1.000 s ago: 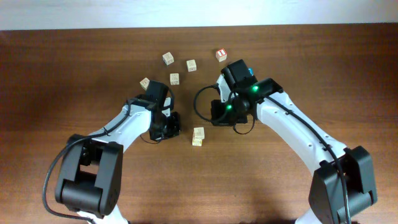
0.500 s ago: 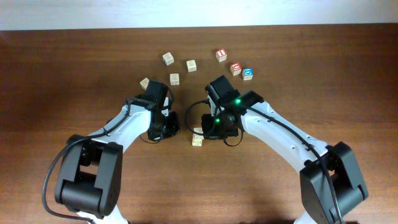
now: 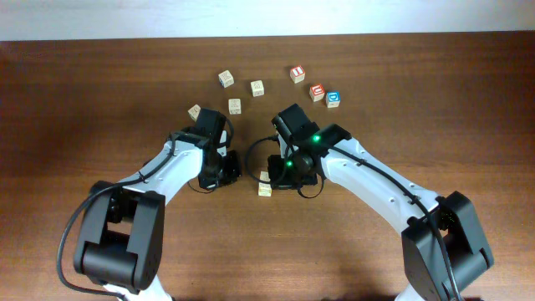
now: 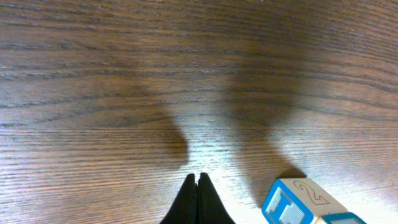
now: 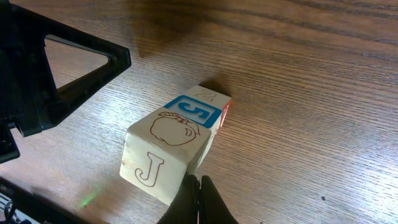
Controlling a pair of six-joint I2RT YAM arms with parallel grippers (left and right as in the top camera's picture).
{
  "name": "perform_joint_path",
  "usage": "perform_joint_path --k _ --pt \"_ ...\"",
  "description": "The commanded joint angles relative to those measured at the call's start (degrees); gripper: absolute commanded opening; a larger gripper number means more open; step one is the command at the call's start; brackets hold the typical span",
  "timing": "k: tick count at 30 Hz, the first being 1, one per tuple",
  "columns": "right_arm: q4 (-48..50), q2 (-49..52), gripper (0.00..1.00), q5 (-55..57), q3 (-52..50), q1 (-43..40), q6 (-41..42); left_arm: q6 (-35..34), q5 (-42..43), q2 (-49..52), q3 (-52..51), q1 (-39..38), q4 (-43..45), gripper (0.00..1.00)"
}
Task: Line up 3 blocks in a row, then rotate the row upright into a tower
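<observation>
Bench [image 3: 100, 100]: dark brown wood with a fine straight grain and a soft sheen.
Pale cube [image 5: 163, 155]: a wooden block with rounded edges. It has an outlined "J" on top and a line-drawn apple on its side, and sits on top of a stack near the bench middle.
Blue-framed cube [image 5: 198, 112]: is under the pale cube, in an upright stack. It has a blue-bordered "5" on one side and a red side.
Right hand [image 5: 199, 193]: black fingers pressed together and holding nothing, with the tips just beside the pale cube's near corner.
Left hand [image 4: 198, 196]: fingers closed tip to tip and empty, low over bare wood, with the blue-framed cube near on one side.
Blue-faced cube [image 3: 333, 99]: at the back right, well apart from both hands. Its white mark is too small to read.
Wrist views only: the letters, the drawing and a "2" on the cube beneath the blue-framed one, which from overhead is just a pale smudge half under the right arm.
Overhead only: two red-faced cubes [image 3: 298, 74] near the blue-faced one, and four tan cubes [image 3: 235, 106] scattered at the back.
In the way: a black frame [image 5: 56, 68] fills the right wrist view's upper left corner.
Red-faced task block: cannot tell which it is.
</observation>
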Motion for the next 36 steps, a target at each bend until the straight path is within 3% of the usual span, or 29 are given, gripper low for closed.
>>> perform_joint_path --k 1,6,8,12,13,15,16,17,18,20,22,26,30,31,33,35,36 --pt "0.2 0.1 0.05 -0.6 -0.5 0.5 0.5 -0.7 -0.6 -1.8 1.0 0.0 -0.1 0.0" --pt "-0.7 0.1 0.05 1.2 -0.4 -1.0 0.2 -0.2 -0.6 -1.9 1.4 0.2 -0.1 0.0" --pt "-2.5 -0.9 0.06 1.2 -0.1 -3.9 -2.2 4.1 -1.1 -2.4 4.8 2.1 -2.7 0.0" --pt "-9.4 -5.4 0.23 2.3 6.3 -10.6 -9.9 15.2 -4.5 -7.1 15.3 7.8 -12.2 0.0" --pt "-14.6 -8.0 0.33 5.3 12.6 -12.4 -12.5 21.0 -4.5 -10.8 20.4 9.4 -16.1 0.0" --pt "-23.4 -11.8 0.43 13.0 23.8 -13.1 -12.5 24.0 -4.5 -16.9 26.0 9.7 -19.0 0.06" --pt "-27.7 -13.6 0.55 16.2 29.5 -13.1 -12.5 24.0 -4.5 -20.6 26.4 9.7 -19.0 0.13" --pt "-32.6 -16.0 0.69 18.7 35.6 -13.1 -12.5 24.0 -4.7 -23.7 26.4 9.7 -20.2 0.33" --pt "-36.5 -18.2 0.79 19.7 40.0 -13.1 -12.5 24.0 -4.7 -26.4 26.4 9.6 -22.2 0.99" --pt "-42.9 -24.6 0.98 20.2 45.3 -13.1 -12.5 24.0 -4.7 -29.4 26.4 9.7 -22.7 0.99" --pt "-47.8 -31.9 0.98 19.8 45.6 -13.1 -12.5 24.0 -4.7 -29.7 26.4 9.7 -22.7 0.99" --pt "-48.6 -41.2 0.98 19.6 45.6 -13.1 -12.5 24.0 -4.7 -29.6 26.4 9.7 -22.7 0.99" --pt "-50.2 -43.8 0.98 21.3 45.5 -13.1 -12.5 24.0 -4.7 -29.6 26.4 9.7 -22.7 0.99" --pt "-48.6 -44.7 0.98 26.6 43.3 -13.5 -12.5 24.0 -4.7 -29.6 26.4 9.7 -22.7 0.99" --pt "-41.1 -49.6 0.98 28.2 33.5 -18.9 -13.4 24.0 -4.7 -29.6 26.4 9.7 -22.7 0.99" --pt "-19.5 -68.5 0.98 16.4 1.6 -28.2 -30.9 24.0 -4.7 -29.6 26.4 9.7 -22.7 0.99" --pt "-13.2 -73.3 0.98 13.9 -6.3 -30.2 -32.2 24.0 -4.7 -29.6 26.4 9.7 -22.7 0.99"
